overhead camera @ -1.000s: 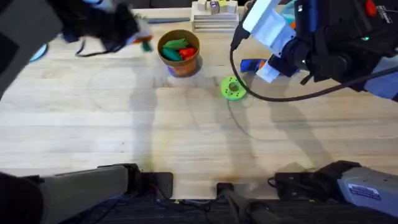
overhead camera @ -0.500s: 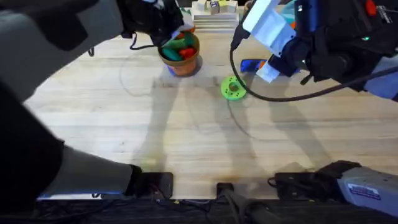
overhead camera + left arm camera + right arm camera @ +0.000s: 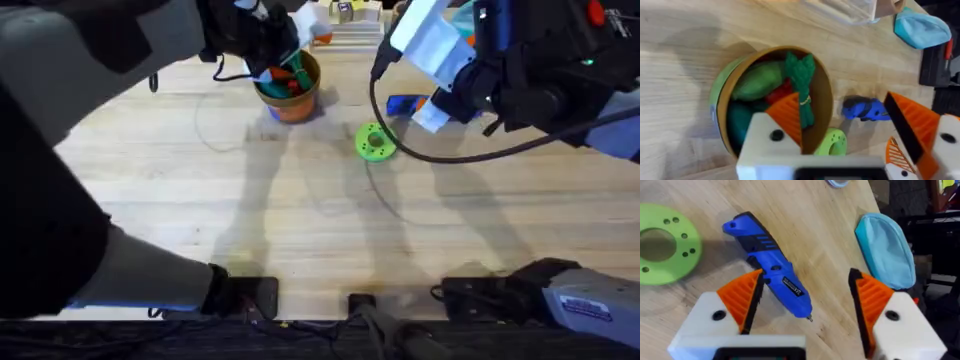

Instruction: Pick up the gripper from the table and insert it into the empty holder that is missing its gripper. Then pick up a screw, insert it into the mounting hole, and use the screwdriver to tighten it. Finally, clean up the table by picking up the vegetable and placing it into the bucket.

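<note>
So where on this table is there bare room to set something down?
The wide stretch of bare wood between the green ring and the arm bases is free. The far edge is crowded: bucket under the left pincer, blue screwdriver under the right arm.

Work surface: light-coloured wooden table top with visible grain [image 3: 300, 200]. Soft shadows lay across centre of boards. Stack of flat white trays [image 3: 345, 30] stood at far edge. Light-blue soft fabric pouch [image 3: 887, 250] lay near table edge. Dark area lay beyond that edge.
</note>
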`<state>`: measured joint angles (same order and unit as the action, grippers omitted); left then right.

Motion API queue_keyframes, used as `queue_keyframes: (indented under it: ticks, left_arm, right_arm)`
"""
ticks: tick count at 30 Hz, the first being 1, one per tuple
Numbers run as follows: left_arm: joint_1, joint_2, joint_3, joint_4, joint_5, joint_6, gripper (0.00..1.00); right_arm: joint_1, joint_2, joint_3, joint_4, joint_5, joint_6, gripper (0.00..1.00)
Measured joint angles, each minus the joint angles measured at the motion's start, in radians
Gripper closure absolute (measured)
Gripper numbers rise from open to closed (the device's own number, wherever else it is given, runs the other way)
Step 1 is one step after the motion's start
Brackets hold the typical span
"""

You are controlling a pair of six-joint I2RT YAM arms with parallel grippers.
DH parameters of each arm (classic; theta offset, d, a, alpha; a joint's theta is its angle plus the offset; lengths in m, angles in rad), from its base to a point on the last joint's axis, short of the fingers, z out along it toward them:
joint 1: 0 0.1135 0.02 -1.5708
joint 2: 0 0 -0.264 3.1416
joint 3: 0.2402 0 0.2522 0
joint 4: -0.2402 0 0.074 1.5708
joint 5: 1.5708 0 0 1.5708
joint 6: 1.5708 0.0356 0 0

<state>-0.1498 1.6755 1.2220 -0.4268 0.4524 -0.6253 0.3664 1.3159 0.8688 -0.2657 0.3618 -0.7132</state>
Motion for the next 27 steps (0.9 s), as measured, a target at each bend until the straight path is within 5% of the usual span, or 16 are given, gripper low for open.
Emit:
queue_keyframes:
  ticks: [12,19,27]
  left_arm:
    - [0.005,0.005,0.065,-0.124,-0.008,0.099,0.006]
    - [0.005,0.000,0.293,-0.496,-0.036,0.317,0.006]
    - [0.004,-0.022,0.507,-0.923,-0.163,0.544,0.006]
  right_arm:
    - [0.000,0.000,0.000,0.000,0.001,0.019,0.007]
    - [0.000,-0.113,0.005,-0.010,0.012,0.151,0.007]
    - [0.000,-0.355,0.062,-0.061,-0.006,0.525,0.010]
